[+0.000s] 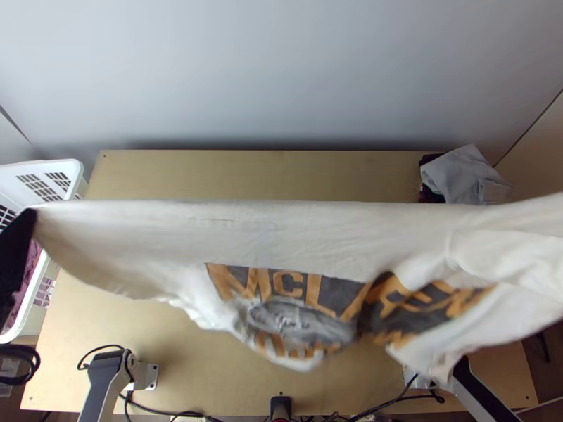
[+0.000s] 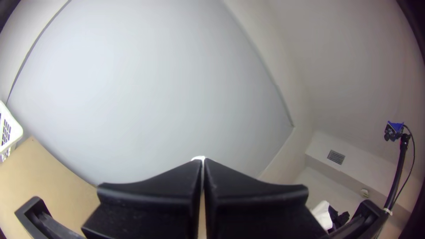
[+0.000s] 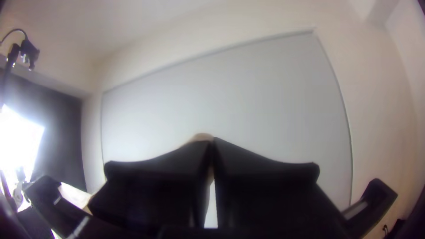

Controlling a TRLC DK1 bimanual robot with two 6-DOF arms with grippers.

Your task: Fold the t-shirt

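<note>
- Your t-shirt [image 1: 267, 239] hangs over the table [image 1: 267, 176], cut off at the top view's right edge, blurry low down.
- Your left gripper [image 1: 31, 218] pinches one end.
- Your right gripper [image 3: 212, 139] squeezes it too.

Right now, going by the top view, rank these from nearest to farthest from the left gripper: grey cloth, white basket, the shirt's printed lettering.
From the left gripper:
1. White basket: at the left edge, beside the gripper in that view.
2. Printed lettering: on the shirt's hanging middle.
3. Grey cloth: at the table's far right corner.
</note>
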